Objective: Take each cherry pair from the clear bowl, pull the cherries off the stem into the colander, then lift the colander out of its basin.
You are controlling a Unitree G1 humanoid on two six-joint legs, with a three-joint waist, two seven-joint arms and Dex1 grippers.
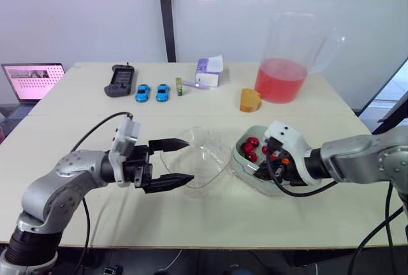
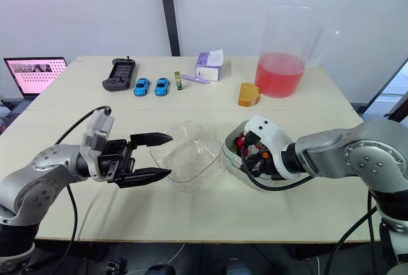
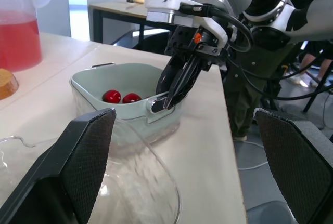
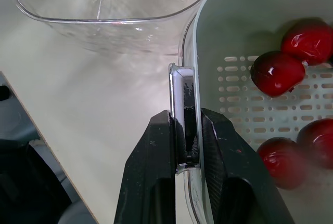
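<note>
The clear bowl (image 1: 197, 157) sits at the table's middle with no cherries showing inside. My left gripper (image 1: 189, 159) is open at the bowl's left rim, one finger above the other. Just right of the bowl stands the pale green colander (image 1: 254, 163) in its basin, holding several red cherries (image 4: 277, 72). My right gripper (image 4: 186, 122) is shut on the colander's near rim handle (image 4: 179, 91), one finger inside and one outside. In the left wrist view the right gripper (image 3: 169, 98) pinches that same handle, with two cherries (image 3: 121, 97) behind it.
A large pitcher of red liquid (image 1: 284, 64) stands at the back right, an orange block (image 1: 250, 99) in front of it. Farther back lie a tissue box (image 1: 209, 72), two blue toy cars (image 1: 152, 92) and a black controller (image 1: 120, 80). A laptop (image 1: 33, 80) sits far left.
</note>
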